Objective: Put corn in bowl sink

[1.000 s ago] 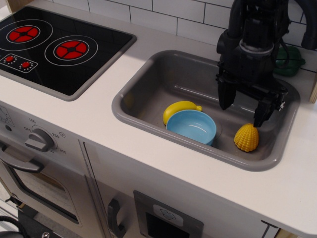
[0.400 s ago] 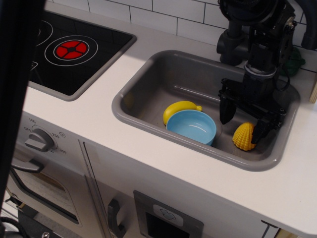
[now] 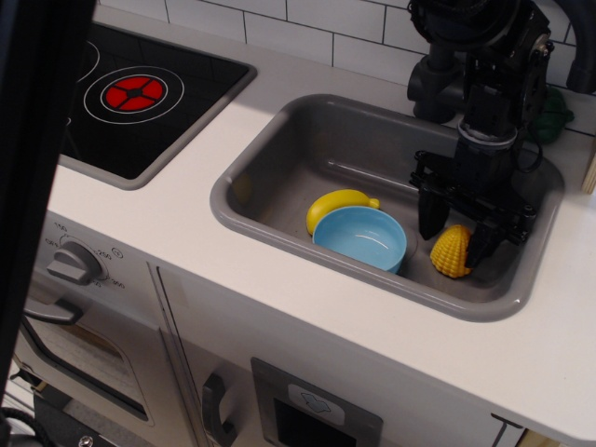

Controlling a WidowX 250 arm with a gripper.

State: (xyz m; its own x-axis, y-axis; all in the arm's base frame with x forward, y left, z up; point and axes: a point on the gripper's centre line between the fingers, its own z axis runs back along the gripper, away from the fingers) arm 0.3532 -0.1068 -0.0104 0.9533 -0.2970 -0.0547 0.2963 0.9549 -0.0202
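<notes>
The yellow bumpy corn [image 3: 449, 252] lies tilted on the floor of the grey sink [image 3: 307, 149], at its right end. My black gripper [image 3: 455, 244] has come down from above and its two fingers are pressed against the corn's left and right sides. The light blue bowl [image 3: 359, 238] stands empty in the sink, just left of the corn and apart from it.
A smooth yellow banana-like toy [image 3: 337, 202] lies against the bowl's far left side. The black stovetop with red burners [image 3: 140, 98] is at the left. A green object [image 3: 557, 114] sits behind the sink. A dark blurred band [image 3: 33, 149] hides the left edge.
The gripper came down around the corn and its fingers narrowed onto it. The corn shifted slightly left and tilted. The dark band entered at the left.
</notes>
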